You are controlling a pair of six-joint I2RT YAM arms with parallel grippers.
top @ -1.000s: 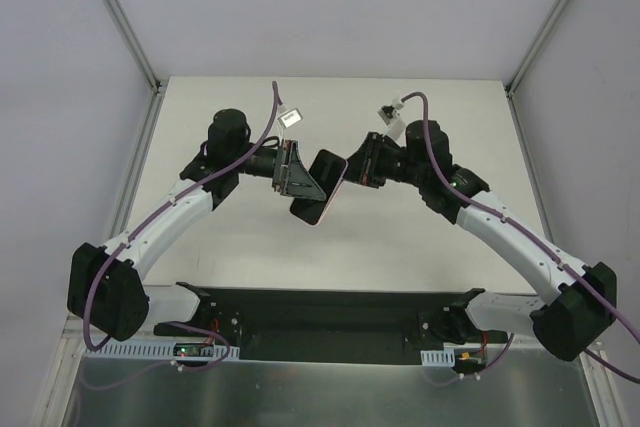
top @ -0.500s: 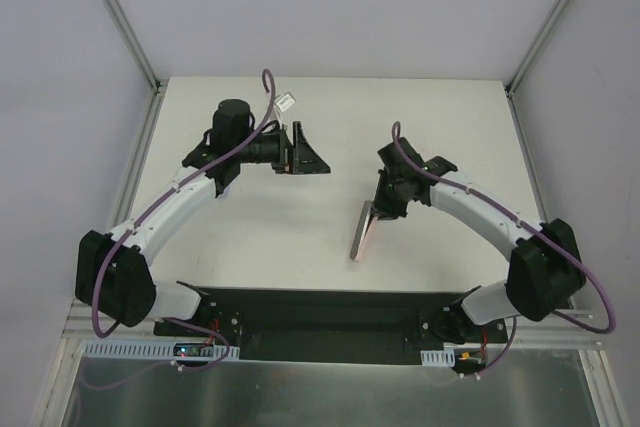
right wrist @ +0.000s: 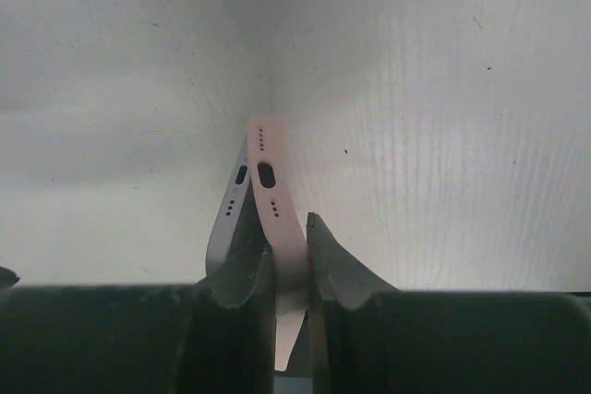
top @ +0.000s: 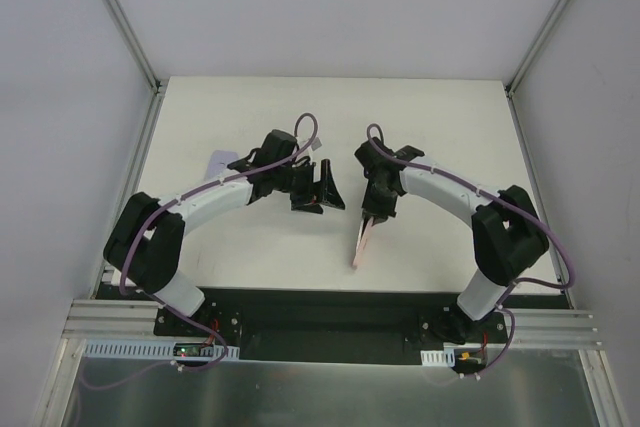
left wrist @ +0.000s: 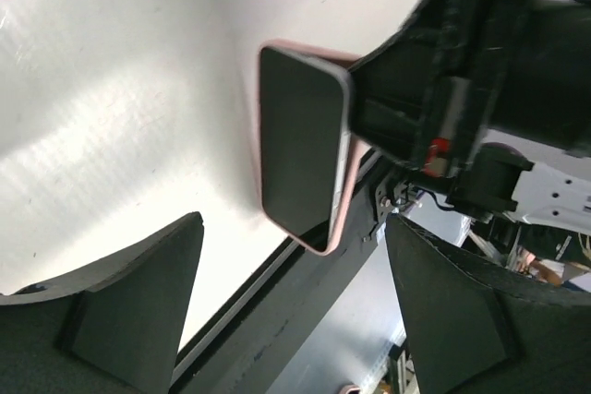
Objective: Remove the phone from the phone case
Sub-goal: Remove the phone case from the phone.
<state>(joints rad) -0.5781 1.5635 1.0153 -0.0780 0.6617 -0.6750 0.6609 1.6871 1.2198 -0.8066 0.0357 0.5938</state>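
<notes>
Two sets of jaws hung low over the white tabletop [top: 450,127], facing each other across a narrow gap. The right jaws were closed almost fully, pinching the thin wall of the pink phone case [right wrist: 270,182] between their fingers [right wrist: 340,269]. Beyond those fingertips the case ran down until its far end met the tabletop, so it stood steeply tilted. The phone [right wrist: 231,200] lay just outside the left-hand finger of the right jaws. Its grey bottom edge had parted from the case in a slim wedge, yet the two met again at the far end. In the left wrist view the dark screen faced the left jaws, with a pink rim showing around it.

The left jaws were spread wide and held nothing. Their fingers [left wrist: 129,297] framed the phone from either side, and neither touched it.

Bare tabletop lay ahead of both sets of jaws and out to their sides, except for a pale flat thing to the left of the left jaws. Behind them ran the black base plate [top: 330,307] at the near edge. Plain pale walls [top: 330,7] closed in the far side and both flanks, with metal rails [top: 125,22] at the corners.
</notes>
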